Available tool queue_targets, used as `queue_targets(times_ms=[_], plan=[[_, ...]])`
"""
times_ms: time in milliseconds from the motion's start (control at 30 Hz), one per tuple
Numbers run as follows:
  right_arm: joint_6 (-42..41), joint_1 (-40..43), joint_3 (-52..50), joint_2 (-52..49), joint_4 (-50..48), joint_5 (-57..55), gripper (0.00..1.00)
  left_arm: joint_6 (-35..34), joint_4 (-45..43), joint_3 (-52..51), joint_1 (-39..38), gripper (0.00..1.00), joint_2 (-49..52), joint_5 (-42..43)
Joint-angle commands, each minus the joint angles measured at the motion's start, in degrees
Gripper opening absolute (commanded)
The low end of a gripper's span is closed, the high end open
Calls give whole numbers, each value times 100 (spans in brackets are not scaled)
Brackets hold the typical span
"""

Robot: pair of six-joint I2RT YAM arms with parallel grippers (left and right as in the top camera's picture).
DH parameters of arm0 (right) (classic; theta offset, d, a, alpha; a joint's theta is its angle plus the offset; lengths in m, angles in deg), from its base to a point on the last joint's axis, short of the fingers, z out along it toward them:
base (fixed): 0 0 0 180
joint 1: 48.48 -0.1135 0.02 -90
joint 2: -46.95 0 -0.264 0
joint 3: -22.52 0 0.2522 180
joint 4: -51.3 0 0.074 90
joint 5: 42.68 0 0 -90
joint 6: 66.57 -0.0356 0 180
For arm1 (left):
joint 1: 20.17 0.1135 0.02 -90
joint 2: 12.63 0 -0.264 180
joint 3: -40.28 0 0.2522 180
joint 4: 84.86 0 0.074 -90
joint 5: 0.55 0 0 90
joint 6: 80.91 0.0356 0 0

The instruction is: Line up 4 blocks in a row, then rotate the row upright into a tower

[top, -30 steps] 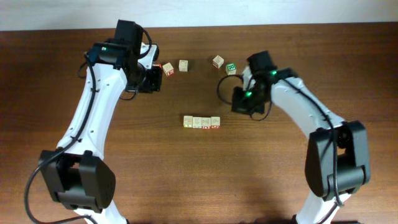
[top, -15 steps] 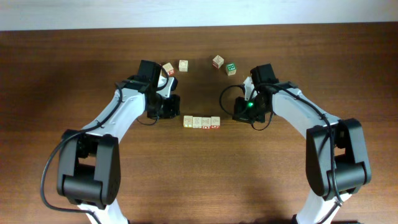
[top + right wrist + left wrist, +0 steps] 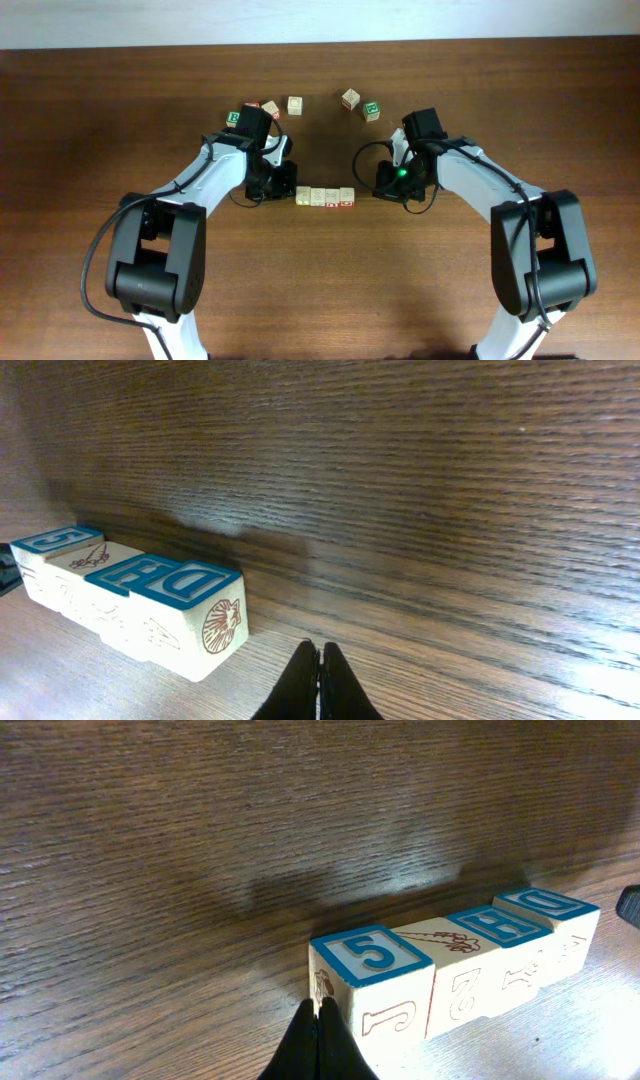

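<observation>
left gripper [image 3: 318, 1020] is pinched shut on nothing, its tips right against the end face of the four blocks [image 3: 455, 970], which lie in one touching row in the middle of the table [image 3: 300, 290]. right gripper [image 3: 320, 665] is likewise closed and empty, just beside the row's other end, not touching. loose cubes [image 3: 295, 104] sit farther back.
</observation>
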Motion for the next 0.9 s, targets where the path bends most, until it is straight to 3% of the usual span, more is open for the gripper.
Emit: queue_targets(times_ms=[0, 700, 867], plan=[[-2, -192, -35, -9, -15, 74, 5, -59, 79, -31, -24, 0, 42, 44], [-136, -310, -170, -15, -326, 286, 4, -55, 131, -31, -125, 0, 42, 127], [-66, 164, -289, -33, -562, 850, 4, -55, 133, -31, -125, 0, 42, 127]])
